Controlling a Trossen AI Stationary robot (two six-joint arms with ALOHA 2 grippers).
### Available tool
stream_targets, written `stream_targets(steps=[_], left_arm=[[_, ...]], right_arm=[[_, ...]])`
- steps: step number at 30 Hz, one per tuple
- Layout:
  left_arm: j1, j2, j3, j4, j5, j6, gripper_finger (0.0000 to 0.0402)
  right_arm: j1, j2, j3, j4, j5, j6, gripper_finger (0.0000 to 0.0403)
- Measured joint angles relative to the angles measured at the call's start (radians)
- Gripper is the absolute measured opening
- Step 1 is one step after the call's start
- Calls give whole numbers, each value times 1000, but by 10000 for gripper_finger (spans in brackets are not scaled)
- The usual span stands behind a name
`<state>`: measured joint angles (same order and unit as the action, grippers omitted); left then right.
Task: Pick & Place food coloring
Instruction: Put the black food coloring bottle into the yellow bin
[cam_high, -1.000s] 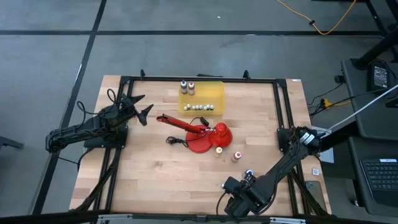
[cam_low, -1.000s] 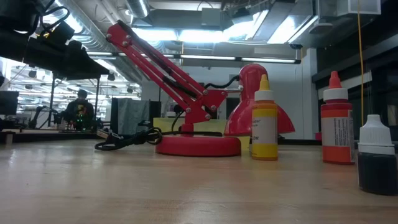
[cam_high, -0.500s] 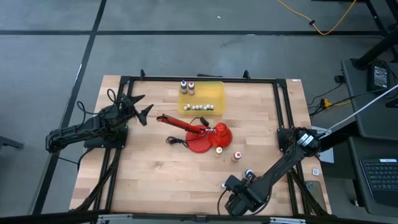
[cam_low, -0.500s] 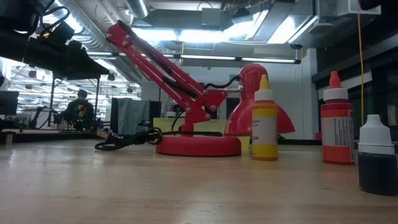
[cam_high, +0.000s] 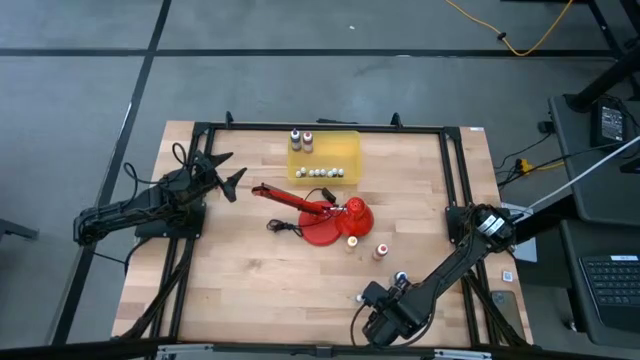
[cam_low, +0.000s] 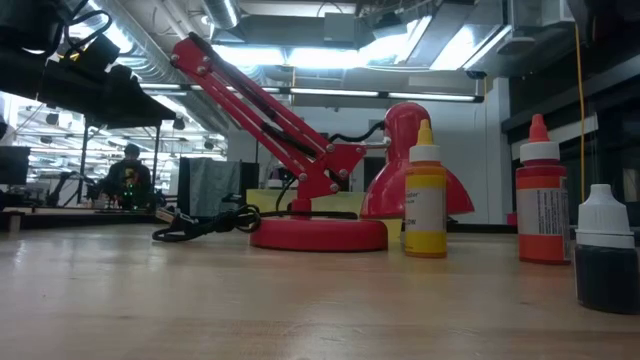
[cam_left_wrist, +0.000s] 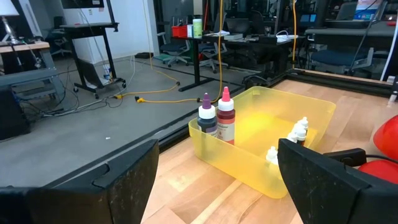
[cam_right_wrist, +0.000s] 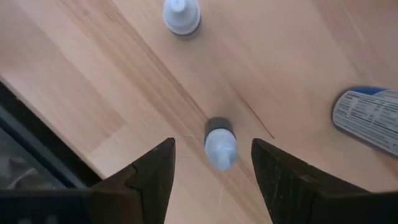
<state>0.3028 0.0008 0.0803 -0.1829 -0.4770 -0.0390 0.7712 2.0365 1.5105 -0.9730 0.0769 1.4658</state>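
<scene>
Two bottles, purple (cam_left_wrist: 206, 116) and red (cam_left_wrist: 226, 118), stand in the far yellow bin (cam_high: 350, 150). Yellow (cam_low: 426, 205), orange (cam_low: 541, 205) and blue (cam_low: 603, 250) bottles remain on the table (cam_high: 240, 260). The right gripper (cam_high: 385, 318), fingers spread and empty, hangs at the near edge over two more small bottles; the left gripper (cam_high: 225, 172) waits wide apart at the far left.

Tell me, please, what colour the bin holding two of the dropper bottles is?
Translucent yellow; the bin shows best in the left wrist view.
</scene>
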Motion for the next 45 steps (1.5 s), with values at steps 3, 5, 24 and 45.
stream_targets(steps=[3,5,24,45], left_arm=[[0,0,0,0,0,0,319],[0,0,0,0,0,0,319],[0,0,0,0,0,0,319],[0,0,0,0,0,0,319]], right_arm=[[0,0,0,11,-1,0,210],[0,0,0,14,-1,0,204],[0,-1,12,-2,-18,-3,51],[-157,-2,423,-492,10,-416,60]])
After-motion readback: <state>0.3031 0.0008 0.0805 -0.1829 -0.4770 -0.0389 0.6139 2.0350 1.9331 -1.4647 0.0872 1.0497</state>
